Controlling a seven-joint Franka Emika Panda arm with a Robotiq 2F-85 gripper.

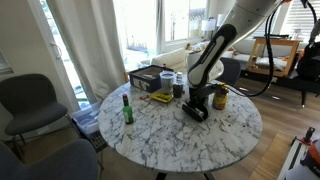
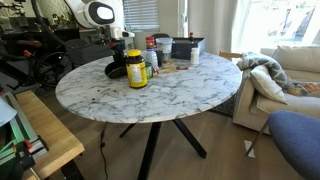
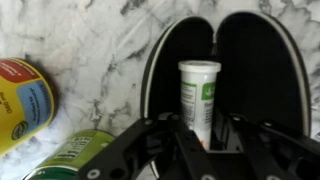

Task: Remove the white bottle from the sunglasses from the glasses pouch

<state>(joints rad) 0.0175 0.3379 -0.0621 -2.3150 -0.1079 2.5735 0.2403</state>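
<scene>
**Bottle in pouch, mid-desk**

In the wrist view the small bottle [image 3: 200, 90] lies lengthwise inside the open pouch [image 3: 262, 60]. The hand [image 3: 208, 140] is over the bottle's near end, a finger on each side. In an exterior view the pouch sits on the desk [image 1: 170, 142], with the jar [image 1: 220, 97] just right of it, the tall bottle [image 1: 127, 108] well left, and the box [image 1: 150, 80] behind and slightly left.

In an exterior view, the camera stands back and somewhat above the round white marble counter [image 1: 170, 140], facing across it toward bright windows [image 1: 135, 30]. In an exterior view set lower, near rim height, the camera crosses the counter [image 2: 180, 85] from a different side. Both share the counter top and the yellow jar with yellow lid [image 1: 220, 97] [image 2: 136, 68]. The wrist view looks down from very close onto the black oval pouch [image 3: 255, 60], with the gripper [image 3: 210, 140] entering from the bottom edge. The yellow curve at its left is probably that jar [image 3: 20, 95].
</scene>
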